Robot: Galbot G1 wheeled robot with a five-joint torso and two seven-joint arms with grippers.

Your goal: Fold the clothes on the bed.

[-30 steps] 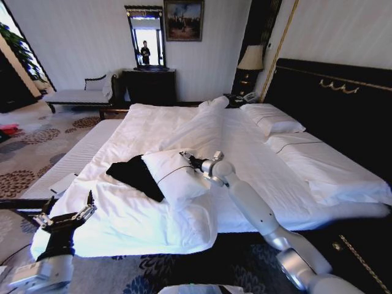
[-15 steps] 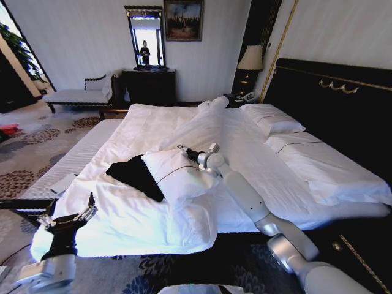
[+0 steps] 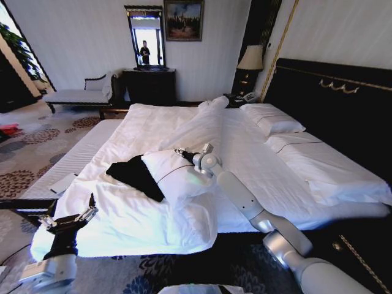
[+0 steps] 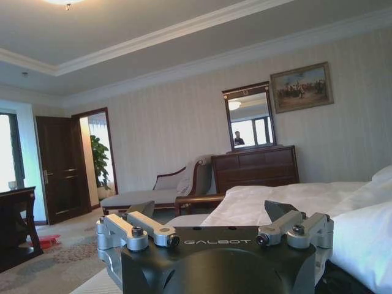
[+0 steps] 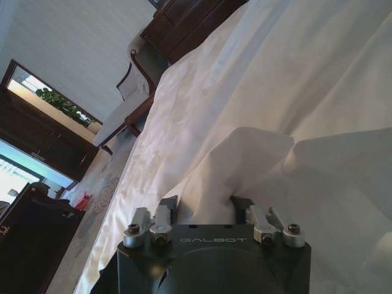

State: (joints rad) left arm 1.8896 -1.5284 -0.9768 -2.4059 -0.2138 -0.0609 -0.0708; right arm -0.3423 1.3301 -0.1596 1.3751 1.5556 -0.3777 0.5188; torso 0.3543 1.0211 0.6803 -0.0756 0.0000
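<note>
The black T-shirt (image 3: 136, 176) lies crumpled on the near left part of the bed (image 3: 153, 122), its right side tucked under a white pillow (image 3: 174, 177). My right gripper (image 3: 179, 151) reaches across to the pillow's far edge. In the right wrist view the right gripper (image 5: 205, 209) has a peak of white pillow fabric (image 5: 245, 159) between its half-open, closing fingers. Low beside the bed's near left corner, my left gripper (image 3: 68, 215) hovers off the mattress with its fingers wide apart and nothing between them (image 4: 214, 215).
The dark headboard (image 3: 331, 104) runs along the right, with two more pillows (image 3: 272, 119) below it. A rumpled duvet ridge (image 3: 202, 125) crosses the bed's middle. A pale bench (image 3: 76, 95), a dark dresser (image 3: 150, 86) and a lamp (image 3: 251, 58) stand by the far wall. Patterned carpet (image 3: 37, 147) lies left.
My right arm has stretched farther left, carrying its gripper along the pillow's far edge. The left gripper has sunk slightly. The T-shirt has not moved.
</note>
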